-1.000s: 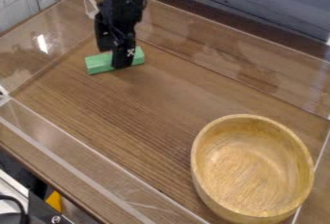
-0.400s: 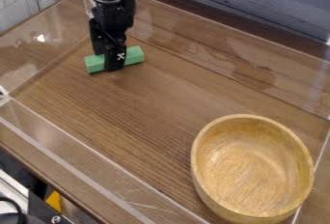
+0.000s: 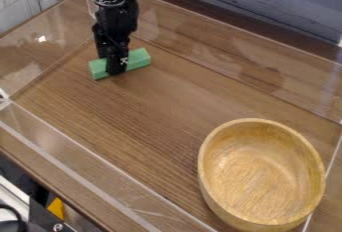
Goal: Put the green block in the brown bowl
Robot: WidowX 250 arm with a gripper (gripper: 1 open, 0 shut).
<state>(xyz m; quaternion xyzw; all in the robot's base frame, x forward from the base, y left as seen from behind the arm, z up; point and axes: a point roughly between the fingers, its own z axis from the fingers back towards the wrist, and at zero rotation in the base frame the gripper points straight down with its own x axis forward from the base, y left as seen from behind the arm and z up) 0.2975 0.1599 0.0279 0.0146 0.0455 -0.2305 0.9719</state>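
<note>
**User1:** While we're on this frame, what's going on upper left?

**User2:** Black gripper [image 3: 115, 62] pointing straight down, jaws clamped shut on the green block [image 3: 119, 65]. The block's lying flat on the wooden table [image 3: 134, 126], upper left of the frame.

**User1:** And the bowl?

**User2:** Brown bowl [image 3: 262, 185] is way over in the lower right corner, well apart from the block. Clear walls [image 3: 80, 176] run around the tabletop.

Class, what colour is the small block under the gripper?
Bright green; the block shows clearly in the camera view, under the black gripper.
</note>
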